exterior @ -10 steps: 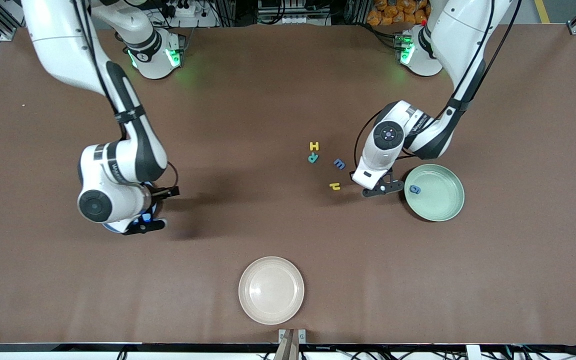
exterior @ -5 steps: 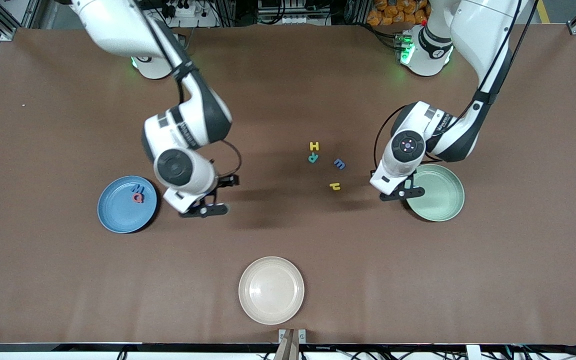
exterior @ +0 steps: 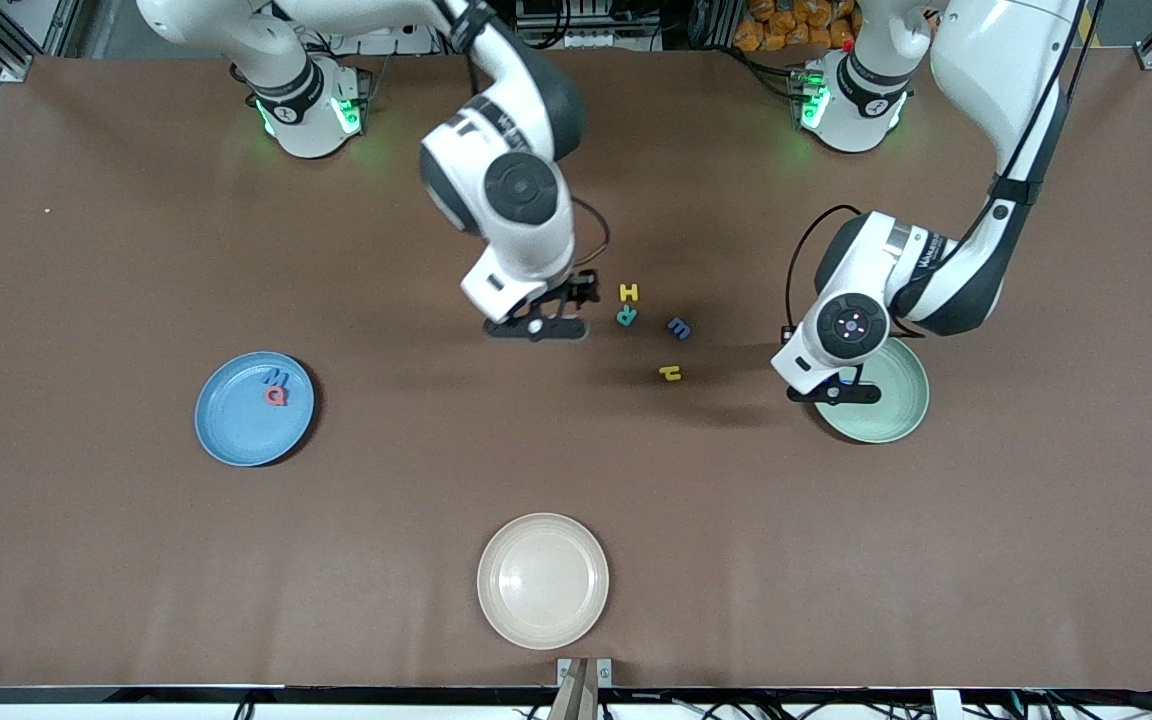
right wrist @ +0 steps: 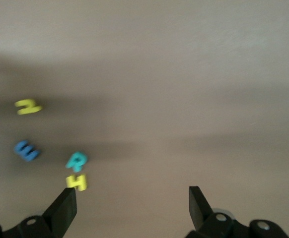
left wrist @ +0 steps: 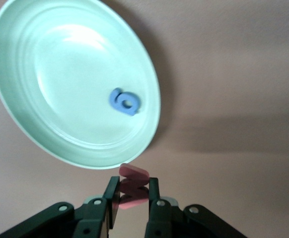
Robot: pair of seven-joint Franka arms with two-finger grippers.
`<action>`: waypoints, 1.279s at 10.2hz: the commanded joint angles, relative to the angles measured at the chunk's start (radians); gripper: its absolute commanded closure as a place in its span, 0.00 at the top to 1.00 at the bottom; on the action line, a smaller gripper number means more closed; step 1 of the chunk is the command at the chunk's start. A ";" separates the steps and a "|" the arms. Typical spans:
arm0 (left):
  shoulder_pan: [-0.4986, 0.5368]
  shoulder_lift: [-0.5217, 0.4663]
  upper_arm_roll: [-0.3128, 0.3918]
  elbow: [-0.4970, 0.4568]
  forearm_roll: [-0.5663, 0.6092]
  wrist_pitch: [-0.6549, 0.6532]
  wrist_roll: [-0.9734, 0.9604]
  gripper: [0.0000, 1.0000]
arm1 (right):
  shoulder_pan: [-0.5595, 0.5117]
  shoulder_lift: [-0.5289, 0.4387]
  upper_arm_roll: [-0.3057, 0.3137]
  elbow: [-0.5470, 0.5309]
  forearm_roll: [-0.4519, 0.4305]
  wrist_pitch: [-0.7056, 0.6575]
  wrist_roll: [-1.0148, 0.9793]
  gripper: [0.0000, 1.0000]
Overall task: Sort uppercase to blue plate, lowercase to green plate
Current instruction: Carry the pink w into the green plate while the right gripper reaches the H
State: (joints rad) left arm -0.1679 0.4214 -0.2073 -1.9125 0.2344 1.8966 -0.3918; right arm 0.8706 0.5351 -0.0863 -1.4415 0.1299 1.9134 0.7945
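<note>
Blue plate (exterior: 254, 408) holds M and Q. Right claw (exterior: 536, 322) — spread, empty — hangs just beside H (exterior: 628, 292) and R (exterior: 626, 316), toward the right arm's end. Left claw (exterior: 833, 392) pinches w (left wrist: 131, 187) over the green plate (exterior: 901, 412) rim — g (left wrist: 124, 101) inside.

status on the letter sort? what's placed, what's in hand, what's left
Done: blue M and red Q lie in the blue plate; blue g lies in the green plate.
In hand: left gripper holds red w at the green plate's edge.
Left: yellow H, teal R, blue m, yellow h on the table. Right gripper, open, is beside H and R.
</note>
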 commanded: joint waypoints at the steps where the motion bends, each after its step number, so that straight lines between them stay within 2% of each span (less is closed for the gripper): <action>1: 0.021 -0.004 -0.003 0.058 0.020 -0.086 0.085 0.00 | 0.088 0.023 -0.009 0.010 -0.026 0.064 0.162 1.00; 3: 0.022 -0.001 0.000 0.090 0.022 -0.102 0.119 0.00 | 0.145 0.061 -0.009 0.010 -0.033 0.117 0.172 1.00; 5: 0.025 -0.003 -0.001 0.104 0.104 -0.102 0.120 0.00 | 0.166 0.120 -0.007 0.021 -0.030 0.195 0.186 1.00; 6: 0.025 -0.006 -0.003 0.104 0.112 -0.102 0.116 0.04 | 0.185 0.138 -0.007 0.024 -0.036 0.211 0.178 1.00; 7: 0.025 -0.006 -0.003 0.104 0.114 -0.102 0.116 0.54 | 0.192 0.153 -0.007 0.038 -0.050 0.213 0.149 1.00; 8: 0.018 -0.003 -0.003 0.102 0.117 -0.102 0.119 1.00 | 0.194 0.161 -0.007 0.041 -0.058 0.213 0.141 1.00; 11: 0.011 0.007 -0.004 0.102 0.117 -0.102 0.110 1.00 | 0.215 0.198 -0.007 0.041 -0.059 0.214 0.144 1.00; 13: 0.007 0.011 -0.007 0.107 0.108 -0.093 0.081 1.00 | 0.258 0.213 -0.007 0.038 -0.107 0.228 0.141 1.00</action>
State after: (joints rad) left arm -0.1569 0.4264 -0.2080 -1.8184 0.3270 1.8137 -0.2942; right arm 1.0919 0.7233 -0.0855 -1.4308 0.0623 2.1380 0.9332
